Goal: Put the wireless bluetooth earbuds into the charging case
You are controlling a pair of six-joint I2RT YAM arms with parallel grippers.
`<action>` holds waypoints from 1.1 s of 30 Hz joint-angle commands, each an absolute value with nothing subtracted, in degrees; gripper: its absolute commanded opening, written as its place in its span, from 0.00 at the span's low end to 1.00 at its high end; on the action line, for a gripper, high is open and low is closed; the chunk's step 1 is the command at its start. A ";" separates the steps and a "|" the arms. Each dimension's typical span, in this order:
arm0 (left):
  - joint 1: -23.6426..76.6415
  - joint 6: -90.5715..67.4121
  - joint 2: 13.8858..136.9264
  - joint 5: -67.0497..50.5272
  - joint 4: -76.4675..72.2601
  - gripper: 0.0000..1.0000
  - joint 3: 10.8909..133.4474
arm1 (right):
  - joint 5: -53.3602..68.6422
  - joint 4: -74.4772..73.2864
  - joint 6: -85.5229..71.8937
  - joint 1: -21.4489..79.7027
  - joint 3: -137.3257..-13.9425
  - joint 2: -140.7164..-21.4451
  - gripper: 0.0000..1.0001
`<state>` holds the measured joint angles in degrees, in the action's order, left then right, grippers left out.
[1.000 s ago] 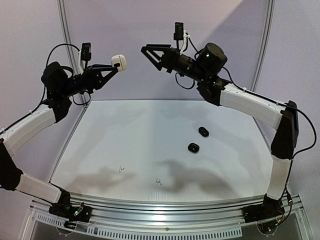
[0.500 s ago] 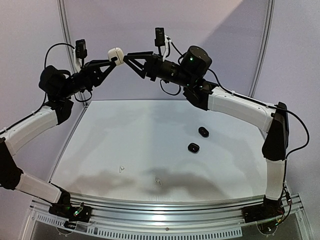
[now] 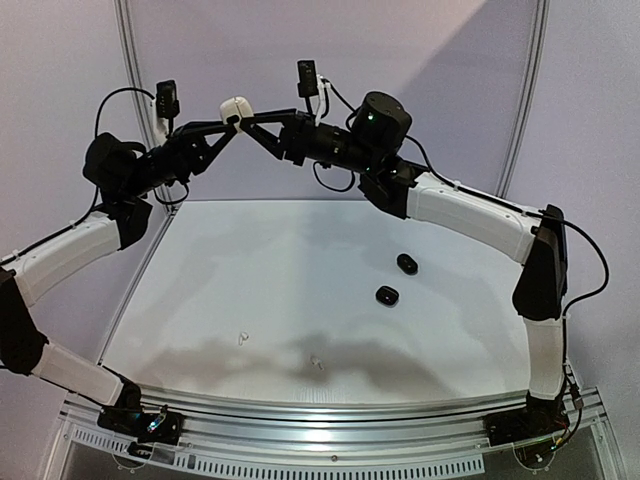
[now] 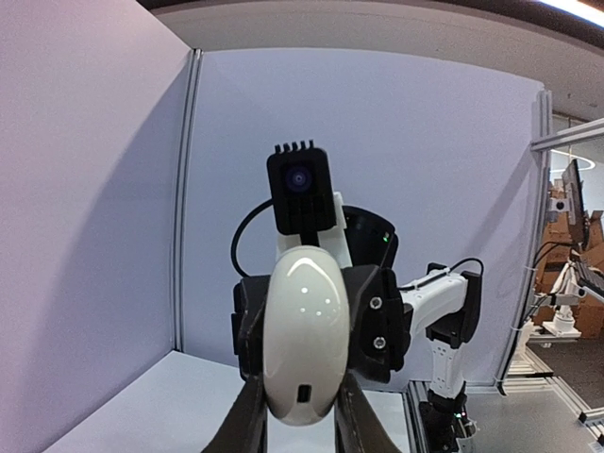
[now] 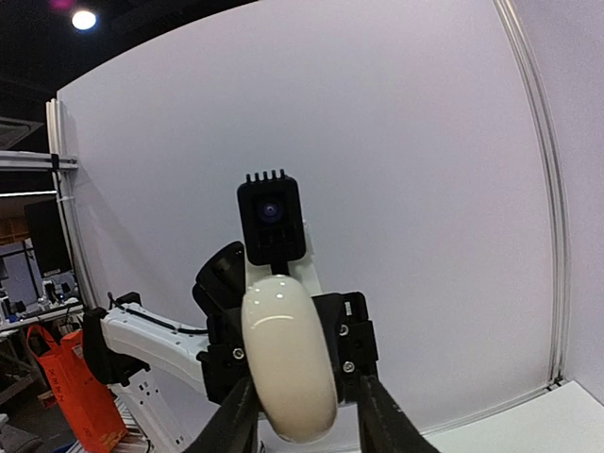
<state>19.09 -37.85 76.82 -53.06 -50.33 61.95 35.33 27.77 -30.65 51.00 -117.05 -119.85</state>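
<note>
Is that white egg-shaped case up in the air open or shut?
Shut: the white case shows one smooth closed shell in both wrist views, no lid lifted.

The charging case is hard white plastic, polished to a gloss, with lamp glints streaking its rounded shell. My left fingers and right fingers look like dull dark plastic. My arm shells are smooth white plastic, satin rather than glossy, and the joints are matt black. To the right, two black cases are smooth with a faint sheen. The table is smooth, matt white. Its near rail is bare silvery metal, as are the frame strips. The far wall panels are matt.
</note>
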 commanded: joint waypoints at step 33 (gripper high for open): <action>17.46 27.47 76.81 -68.12 16.72 0.71 69.74 | 19.82 -37.50 19.98 54.14 -117.97 -108.36 0.00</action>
